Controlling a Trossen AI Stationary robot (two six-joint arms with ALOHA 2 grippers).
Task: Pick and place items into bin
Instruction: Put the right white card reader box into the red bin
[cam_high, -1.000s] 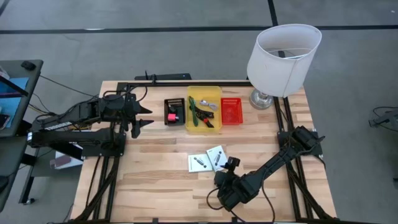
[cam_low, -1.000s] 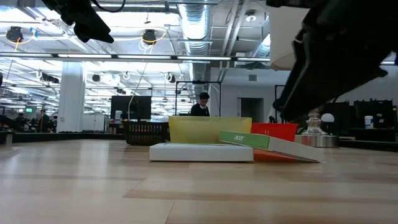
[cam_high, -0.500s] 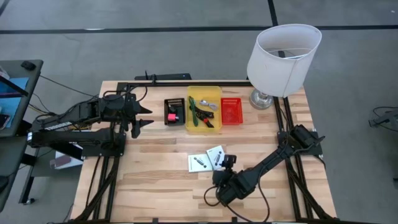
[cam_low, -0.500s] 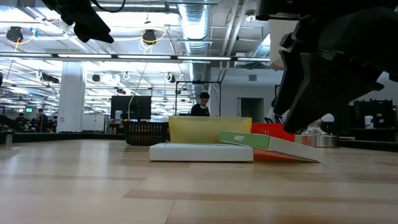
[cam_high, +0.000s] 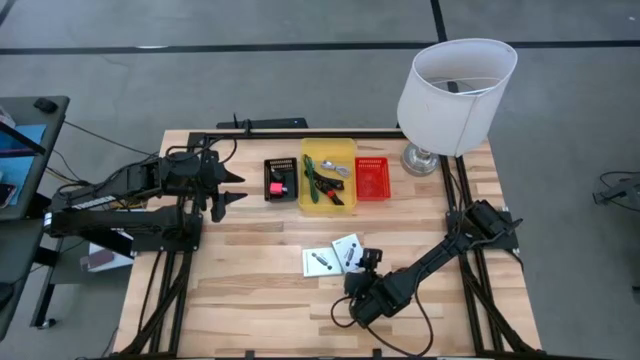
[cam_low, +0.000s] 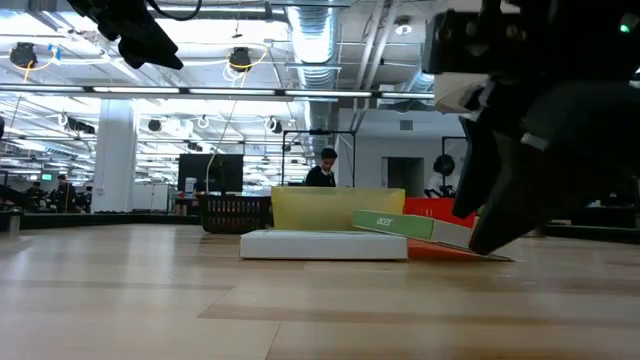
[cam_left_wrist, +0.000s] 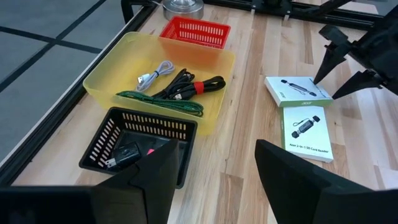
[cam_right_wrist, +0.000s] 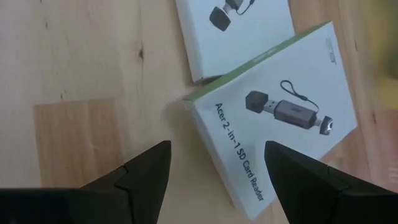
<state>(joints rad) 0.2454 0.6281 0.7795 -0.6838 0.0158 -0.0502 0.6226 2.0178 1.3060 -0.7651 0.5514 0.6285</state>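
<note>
Your right gripper sits low in the lower centre of the high view, fingers spread wide, holding nothing, just over the two white Acer card-reader boxes, one leaning on the other. Above them, upper centre, the yellow bin holds the green cable, red-and-black cable and silver cable. Left gripper waits centre-left, open, empty.
</note>
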